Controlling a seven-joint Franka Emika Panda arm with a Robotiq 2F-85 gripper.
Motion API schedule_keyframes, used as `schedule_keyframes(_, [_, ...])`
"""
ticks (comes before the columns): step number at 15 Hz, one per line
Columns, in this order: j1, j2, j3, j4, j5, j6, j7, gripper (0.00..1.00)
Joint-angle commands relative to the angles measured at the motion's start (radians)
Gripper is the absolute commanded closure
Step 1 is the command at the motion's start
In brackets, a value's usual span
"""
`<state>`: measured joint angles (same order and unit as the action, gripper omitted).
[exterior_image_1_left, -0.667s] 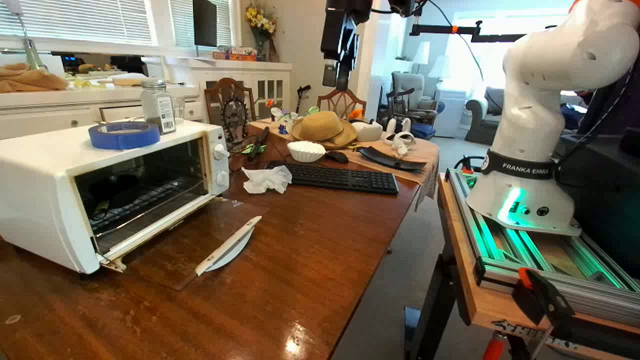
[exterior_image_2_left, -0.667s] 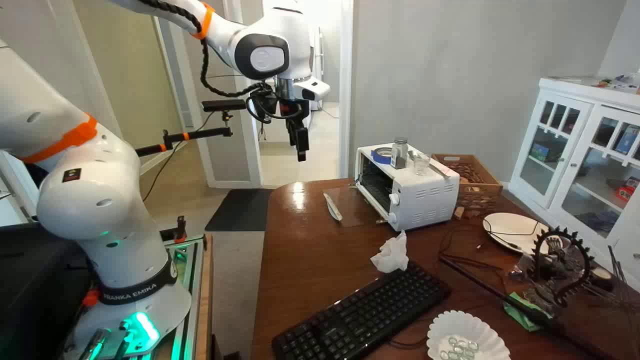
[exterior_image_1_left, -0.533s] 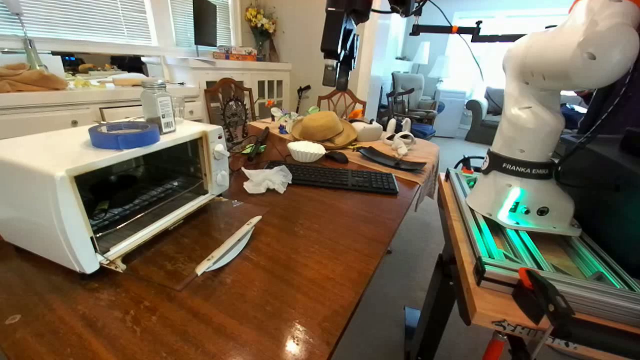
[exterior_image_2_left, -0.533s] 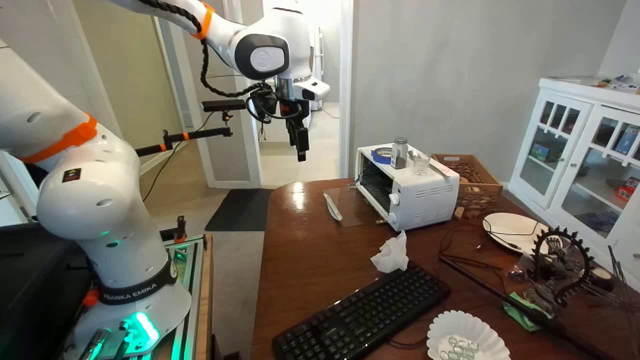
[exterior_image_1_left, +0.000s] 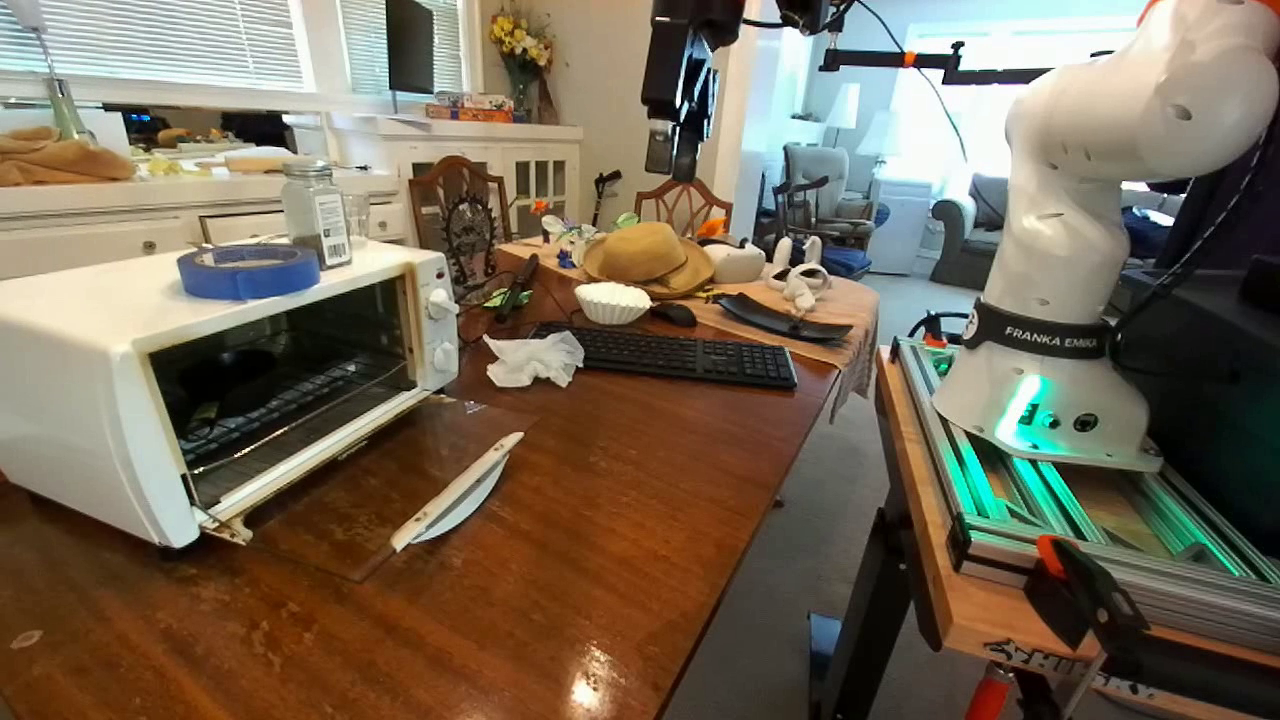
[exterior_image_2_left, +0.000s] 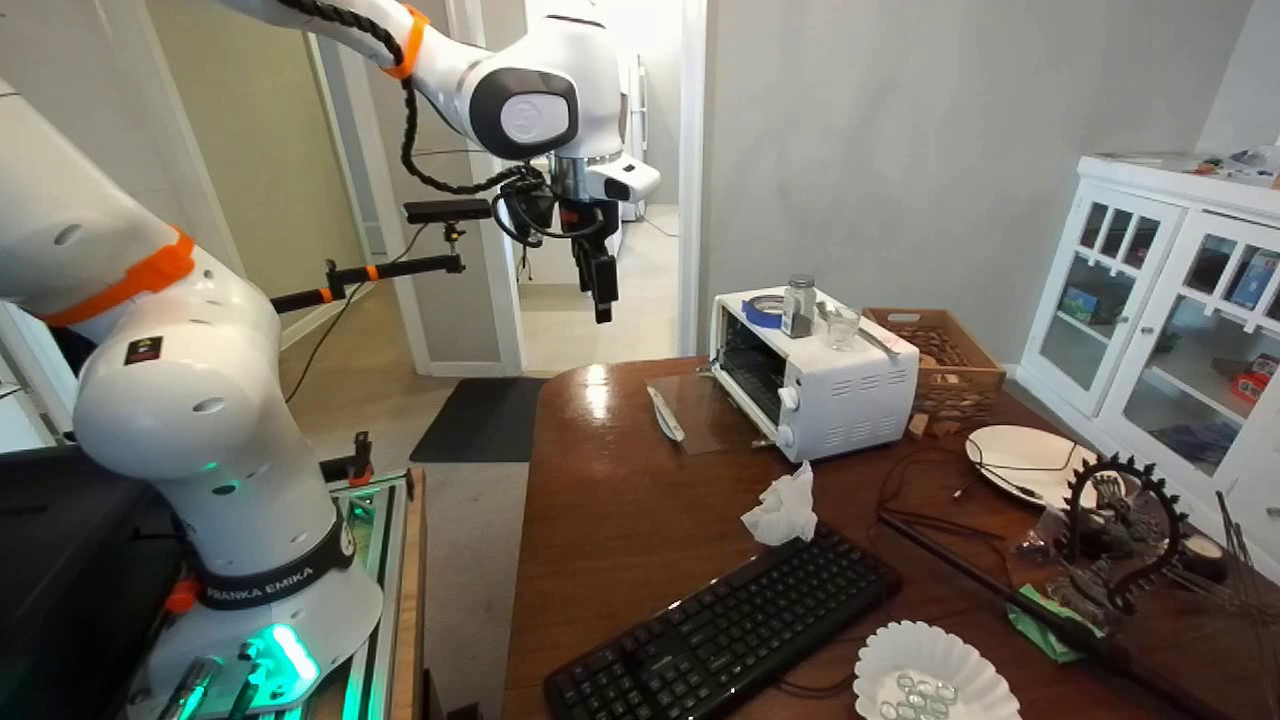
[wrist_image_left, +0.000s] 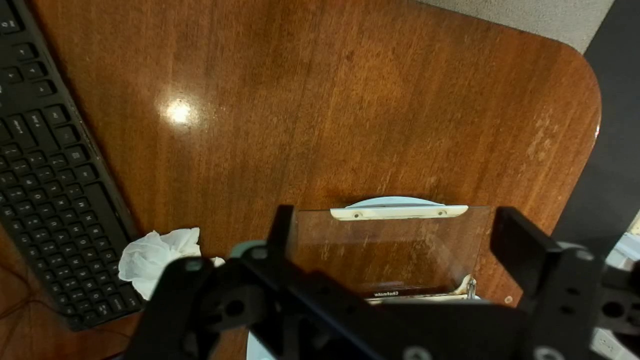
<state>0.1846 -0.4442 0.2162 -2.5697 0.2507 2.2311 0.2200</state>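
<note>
My gripper (wrist_image_left: 395, 216) is open and holds nothing. It hangs high above the wooden table, with its fingers pointing down, in both exterior views (exterior_image_1_left: 671, 160) (exterior_image_2_left: 603, 305). A white toaster oven (exterior_image_1_left: 80, 340) stands on the table with its glass door folded down; the oven also shows in an exterior view (exterior_image_2_left: 855, 395). The door's white handle (wrist_image_left: 398, 212) appears between my fingers in the wrist view, well below them. A dark object (exterior_image_1_left: 228, 378) lies on the rack inside. A blue tape roll (exterior_image_1_left: 248, 272) and a glass jar (exterior_image_1_left: 318, 215) sit on the oven's top.
A black keyboard (exterior_image_2_left: 725, 630) and a crumpled white tissue (exterior_image_2_left: 783, 507) lie beside the oven. A fluted white bowl (exterior_image_2_left: 935, 660) holds clear beads. A wicker basket (exterior_image_2_left: 945, 345), a white plate (exterior_image_2_left: 1020, 455) and a dark spiked ornament (exterior_image_2_left: 1120, 520) stand farther off. A hat (exterior_image_1_left: 645, 255) lies behind the bowl.
</note>
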Motion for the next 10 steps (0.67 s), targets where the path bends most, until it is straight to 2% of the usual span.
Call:
schedule_keyframes(1, [0.005, 0.000, -0.006, 0.001, -0.003, -0.002, 0.002, 0.00])
schedule_keyframes(6, [0.000, 0.014, -0.001, -0.077, 0.039, 0.059, 0.083, 0.00])
schedule_keyframes(10, [-0.006, 0.037, 0.000, -0.137, 0.114, 0.165, 0.207, 0.00])
